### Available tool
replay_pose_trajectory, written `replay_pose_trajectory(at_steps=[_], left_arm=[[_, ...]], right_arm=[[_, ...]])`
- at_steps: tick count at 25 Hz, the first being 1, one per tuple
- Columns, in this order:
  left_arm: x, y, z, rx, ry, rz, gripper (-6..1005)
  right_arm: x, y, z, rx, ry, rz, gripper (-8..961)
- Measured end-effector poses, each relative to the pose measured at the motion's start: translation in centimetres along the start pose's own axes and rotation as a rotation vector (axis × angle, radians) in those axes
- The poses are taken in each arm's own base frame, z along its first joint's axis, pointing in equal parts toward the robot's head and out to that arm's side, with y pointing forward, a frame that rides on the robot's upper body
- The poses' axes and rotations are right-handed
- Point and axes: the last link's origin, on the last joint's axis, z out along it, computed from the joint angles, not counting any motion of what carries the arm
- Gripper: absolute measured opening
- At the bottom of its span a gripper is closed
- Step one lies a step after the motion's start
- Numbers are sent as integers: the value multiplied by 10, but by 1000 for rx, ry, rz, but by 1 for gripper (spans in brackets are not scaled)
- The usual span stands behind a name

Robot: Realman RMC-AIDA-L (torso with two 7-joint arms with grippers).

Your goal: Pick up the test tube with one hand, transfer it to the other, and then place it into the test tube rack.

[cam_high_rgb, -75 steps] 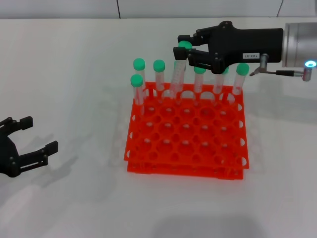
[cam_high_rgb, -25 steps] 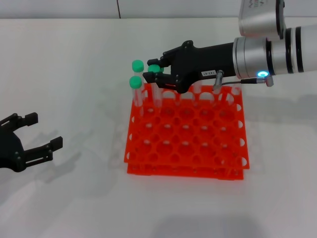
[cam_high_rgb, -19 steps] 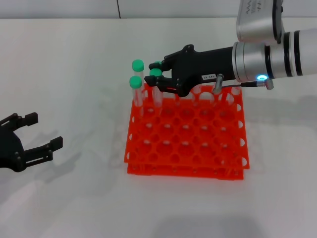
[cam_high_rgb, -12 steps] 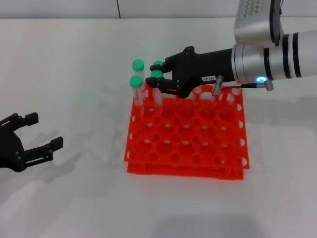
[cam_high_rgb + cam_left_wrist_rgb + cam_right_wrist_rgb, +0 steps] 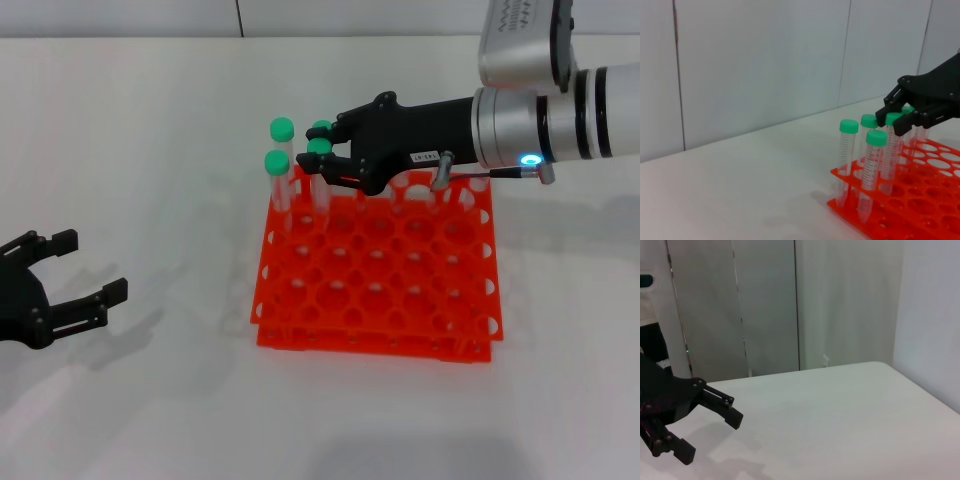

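My right gripper (image 5: pixel 316 152) reaches in from the right over the back left of the orange-red test tube rack (image 5: pixel 370 342) and is shut on the green cap of the test tube (image 5: pixel 322 196). The tube stands upright with its lower end down in a rack hole. The left wrist view shows the same grip: the right gripper (image 5: pixel 896 116) on the test tube (image 5: pixel 888 160) above the rack (image 5: pixel 920 212). My left gripper (image 5: pixel 62 292) rests open near the table's left edge, far from the rack, with nothing in it. It also shows in the right wrist view as the left gripper (image 5: pixel 702 429).
Three more green-capped tubes (image 5: pixel 278 180) stand in the rack's back-left holes, close beside the held one. More tubes behind the right arm are mostly hidden. A white table (image 5: pixel 150 150) lies all round, and a pale wall (image 5: pixel 765 65) stands behind it.
Over three seconds the right gripper carried the tube from above the rack's back middle leftward and down to the back-left holes. In the last half second it barely moved. The left gripper stayed put.
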Motion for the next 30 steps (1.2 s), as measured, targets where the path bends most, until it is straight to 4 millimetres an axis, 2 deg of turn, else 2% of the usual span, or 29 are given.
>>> replay_pose_trajectory(at_steps=[6, 12, 14, 19, 30], left_arm=[[1, 0, 0, 0, 1, 1, 895], [2, -3, -2, 9, 4, 4, 895], [2, -3, -2, 9, 4, 4, 895], [6, -6, -1, 11, 12, 5, 895], [15, -7, 8, -28, 25, 25, 895]], right_arm=[[0, 0, -1, -2, -2, -1, 273], [-1, 0, -4, 5, -9, -7, 412], [-2, 0, -6, 3, -17, -10, 410], [-1, 8, -26, -2, -54, -25, 432], [31, 13, -79, 40, -122, 29, 575]])
